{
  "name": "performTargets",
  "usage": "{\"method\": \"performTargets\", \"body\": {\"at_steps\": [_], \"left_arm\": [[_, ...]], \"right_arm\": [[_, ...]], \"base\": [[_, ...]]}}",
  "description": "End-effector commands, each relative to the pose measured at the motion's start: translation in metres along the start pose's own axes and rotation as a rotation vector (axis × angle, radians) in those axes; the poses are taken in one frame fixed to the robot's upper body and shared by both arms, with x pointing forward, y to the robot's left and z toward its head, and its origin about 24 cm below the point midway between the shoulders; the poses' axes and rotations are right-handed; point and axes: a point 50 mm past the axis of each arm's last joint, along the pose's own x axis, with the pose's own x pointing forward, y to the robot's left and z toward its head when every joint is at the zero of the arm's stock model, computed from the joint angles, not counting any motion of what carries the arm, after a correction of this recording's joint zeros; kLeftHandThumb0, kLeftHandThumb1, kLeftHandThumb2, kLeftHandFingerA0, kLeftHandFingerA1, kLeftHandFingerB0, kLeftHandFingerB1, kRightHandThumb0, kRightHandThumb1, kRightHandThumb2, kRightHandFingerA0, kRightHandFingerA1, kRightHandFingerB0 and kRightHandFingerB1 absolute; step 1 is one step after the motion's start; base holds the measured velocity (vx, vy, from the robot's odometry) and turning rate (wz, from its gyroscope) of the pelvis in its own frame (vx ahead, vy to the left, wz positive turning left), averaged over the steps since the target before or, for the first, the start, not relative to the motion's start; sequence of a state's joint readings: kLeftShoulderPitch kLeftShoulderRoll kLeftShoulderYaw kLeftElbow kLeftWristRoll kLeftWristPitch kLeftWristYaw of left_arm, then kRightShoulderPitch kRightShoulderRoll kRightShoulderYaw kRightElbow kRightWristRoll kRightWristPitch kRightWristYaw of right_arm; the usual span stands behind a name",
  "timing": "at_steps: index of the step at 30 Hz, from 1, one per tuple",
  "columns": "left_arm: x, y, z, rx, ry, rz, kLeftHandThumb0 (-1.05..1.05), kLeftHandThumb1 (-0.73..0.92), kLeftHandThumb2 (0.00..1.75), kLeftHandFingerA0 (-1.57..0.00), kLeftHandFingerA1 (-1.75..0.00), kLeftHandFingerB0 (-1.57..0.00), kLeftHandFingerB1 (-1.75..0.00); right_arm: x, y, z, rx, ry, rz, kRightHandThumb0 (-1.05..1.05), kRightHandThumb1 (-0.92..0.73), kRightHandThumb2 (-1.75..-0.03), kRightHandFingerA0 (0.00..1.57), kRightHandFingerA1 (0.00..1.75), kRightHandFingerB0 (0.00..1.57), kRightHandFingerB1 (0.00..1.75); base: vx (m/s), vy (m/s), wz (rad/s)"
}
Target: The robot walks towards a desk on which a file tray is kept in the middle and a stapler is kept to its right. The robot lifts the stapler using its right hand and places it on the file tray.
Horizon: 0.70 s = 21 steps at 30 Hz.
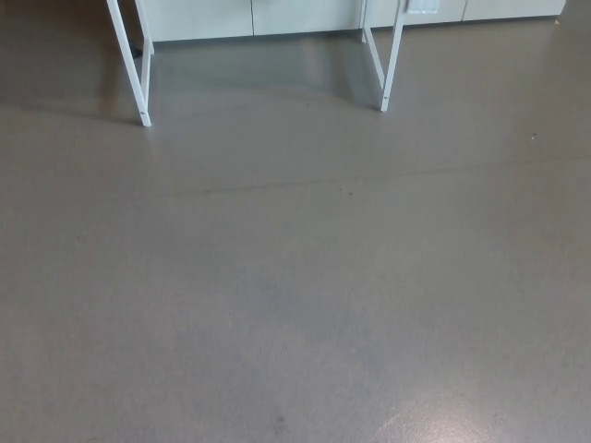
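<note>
Head view is nearly all floor (295,305): grey, smooth, slightly glossy, with a paler sheen patch (480,415) at bottom right. A faint seam line (277,185) runs across it from left to right, rising slightly toward the right. A few small dark specks, one low in the centre (277,423), one at the right (534,137).

At the top, two white metal leg frames stand on the floor: left leg frame (132,60) and right leg frame (386,55), well apart, both leaning slightly in the picture, feet touching the floor. Only the legs show; the tabletop they carry is cut off by the top edge.

Behind them, white cabinet fronts (249,17) run along the top edge, with thin vertical gaps between panels. A small pale plate (423,5) sits at the top right; too small to read any writing.

Stapler and file tray: out of frame, position can't be told from this view.

Left robot hand and right robot hand: neither is in frame, so can't tell open, closed or gripping.
</note>
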<state>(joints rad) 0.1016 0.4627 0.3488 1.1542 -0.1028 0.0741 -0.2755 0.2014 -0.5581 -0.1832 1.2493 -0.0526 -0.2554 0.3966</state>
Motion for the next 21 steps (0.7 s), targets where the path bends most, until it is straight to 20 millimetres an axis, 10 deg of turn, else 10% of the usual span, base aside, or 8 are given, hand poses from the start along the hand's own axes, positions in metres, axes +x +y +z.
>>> {"method": "performTargets", "body": {"at_steps": [1, 21], "left_arm": [[-0.0016, 0.0065, 0.0016, -0.01, 0.009, 0.012, -0.92, 0.28, 1.24, -0.17, -0.9, -0.09, -0.83], [-0.0018, 0.0073, 0.0014, -0.003, 0.013, 0.013, -0.92, 0.28, 1.24, -0.17, -0.9, -0.09, -0.83]], "right_arm": [[-0.0028, -0.0072, 0.0014, -0.001, -0.015, -0.018, -0.47, -0.34, -0.8, 0.06, 0.5, 0.0, 0.43], [-0.0038, -0.0062, -0.0021, 0.001, -0.009, -0.017, -0.47, -0.34, -0.8, 0.06, 0.5, 0.0, 0.43]], "base": [[0.0, 0.0, 0.0], [0.0, 0.0, 0.0]]}}
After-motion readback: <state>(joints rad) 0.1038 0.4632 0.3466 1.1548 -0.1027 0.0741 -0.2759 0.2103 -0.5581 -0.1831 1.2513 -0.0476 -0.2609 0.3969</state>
